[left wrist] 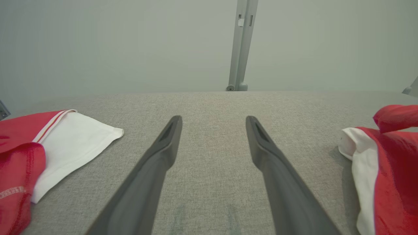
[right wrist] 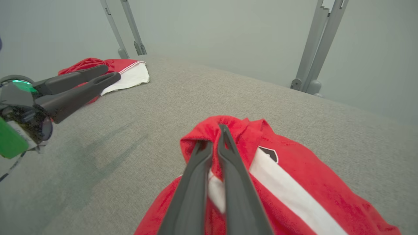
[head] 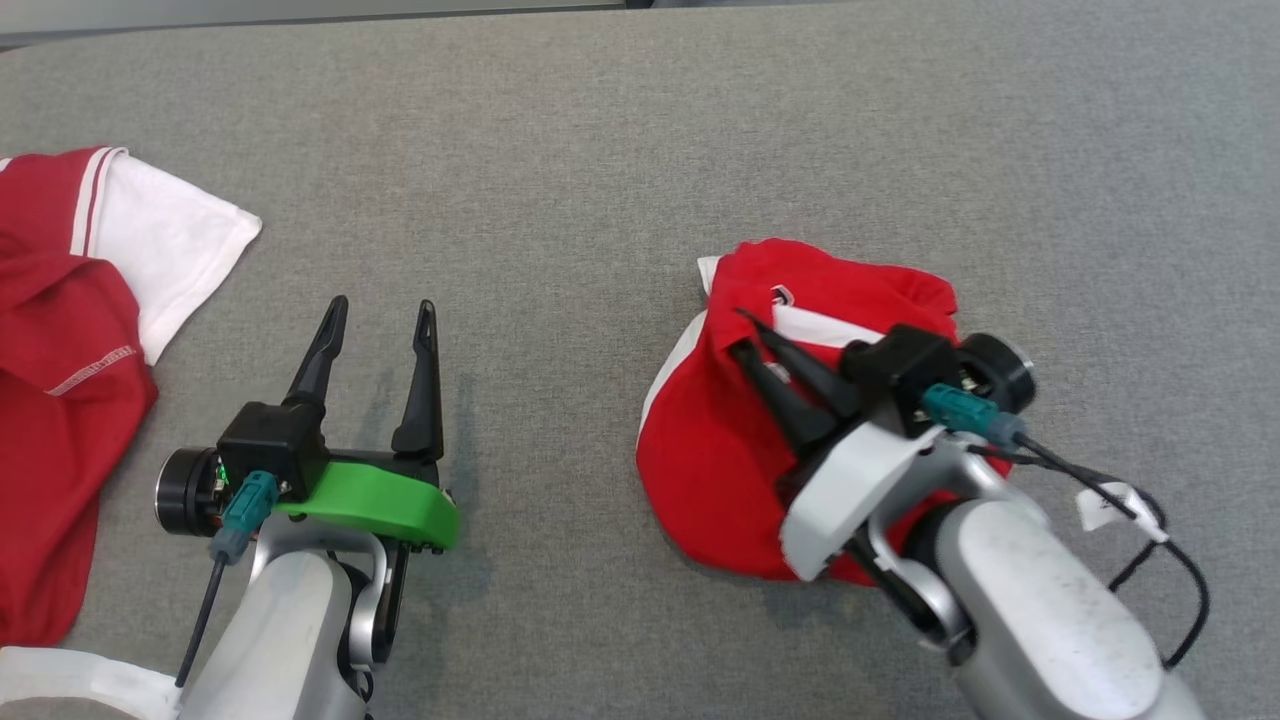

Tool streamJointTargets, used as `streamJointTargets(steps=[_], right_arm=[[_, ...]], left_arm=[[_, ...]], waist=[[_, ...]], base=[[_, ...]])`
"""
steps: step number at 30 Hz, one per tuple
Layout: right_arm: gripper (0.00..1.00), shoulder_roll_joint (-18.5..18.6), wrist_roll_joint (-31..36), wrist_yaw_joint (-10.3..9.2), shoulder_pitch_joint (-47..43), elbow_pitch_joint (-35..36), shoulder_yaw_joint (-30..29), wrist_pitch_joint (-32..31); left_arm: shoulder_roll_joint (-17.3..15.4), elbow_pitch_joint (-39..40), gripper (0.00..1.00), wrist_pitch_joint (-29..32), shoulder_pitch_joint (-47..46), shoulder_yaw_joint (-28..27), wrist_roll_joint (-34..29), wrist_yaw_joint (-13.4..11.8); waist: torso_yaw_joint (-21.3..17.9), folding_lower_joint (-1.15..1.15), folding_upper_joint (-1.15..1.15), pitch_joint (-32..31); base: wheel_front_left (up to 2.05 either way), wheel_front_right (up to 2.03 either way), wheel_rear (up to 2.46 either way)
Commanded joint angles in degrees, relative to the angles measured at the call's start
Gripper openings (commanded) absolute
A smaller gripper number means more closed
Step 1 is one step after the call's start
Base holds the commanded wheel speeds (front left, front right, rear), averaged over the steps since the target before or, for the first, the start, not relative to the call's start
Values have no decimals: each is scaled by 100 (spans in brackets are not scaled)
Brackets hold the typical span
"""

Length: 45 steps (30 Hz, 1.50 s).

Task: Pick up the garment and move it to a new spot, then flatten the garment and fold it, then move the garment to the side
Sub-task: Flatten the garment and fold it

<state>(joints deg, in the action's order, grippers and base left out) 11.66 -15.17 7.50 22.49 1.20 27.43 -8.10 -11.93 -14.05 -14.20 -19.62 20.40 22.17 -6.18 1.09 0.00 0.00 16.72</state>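
Slip risk on lift: right gripper (right wrist: 215,137) clamped on thin ridge of red jersey (head: 700,450); left gripper (head: 384,303) splayed, empty.

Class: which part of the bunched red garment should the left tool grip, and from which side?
Probably the white edge of the bunched red garment, approached low from the robot's left: it faces the open left tool and lies free on the table, while the right tool pinches the top fold.
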Motion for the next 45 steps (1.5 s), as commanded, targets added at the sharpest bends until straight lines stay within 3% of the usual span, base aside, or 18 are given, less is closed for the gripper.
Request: streamJointTargets(steps=[1,6,12,13,14,15,26,31,39,45], right_arm=[[0,-165,-103,-2,93,-142,136,126],[0,-687,-241,-2,283,-869,807,692],[0,-850,-467,-2,410,-1775,1453,1224],[19,-856,-449,-2,443,-1913,1508,1308],[77,-863,-448,-2,468,-2021,1544,1410],[100,-870,-512,-2,489,-2062,1561,1525],[100,-784,-84,-2,364,-1711,936,2090],[100,-579,175,-2,-38,-1228,-47,1981],[100,-555,553,-2,-894,-783,-2113,1776],[100,-609,629,-2,-1509,-525,-2787,1626]], left_arm=[[-5,-38,100,-34,-71,-4,-13,19],[23,-135,100,-55,-136,17,-30,60],[68,-202,100,-71,-137,38,-55,62],[76,-213,100,-73,-132,38,-55,63],[79,-225,100,-77,-127,39,-55,62],[80,-237,100,-80,-123,38,-55,66],[26,-297,100,-91,26,-15,-52,2],[-21,-269,100,-95,123,-57,-43,-49],[-121,-261,100,-81,456,-93,60,-127],[-197,-157,100,-17,868,-104,137,-211]], waist=[[104,0,0,73],[190,0,0,58],[245,0,0,55],[243,0,0,55],[239,0,0,51],[233,0,0,46],[10,0,0,-172],[-128,0,0,-289],[-303,0,0,-702],[-341,0,0,-1024]], base=[[0,0,0],[0,0,0],[0,0,0],[0,0,0],[0,0,0],[0,0,0],[0,0,0],[0,0,0],[0,0,0],[0,0,0]])
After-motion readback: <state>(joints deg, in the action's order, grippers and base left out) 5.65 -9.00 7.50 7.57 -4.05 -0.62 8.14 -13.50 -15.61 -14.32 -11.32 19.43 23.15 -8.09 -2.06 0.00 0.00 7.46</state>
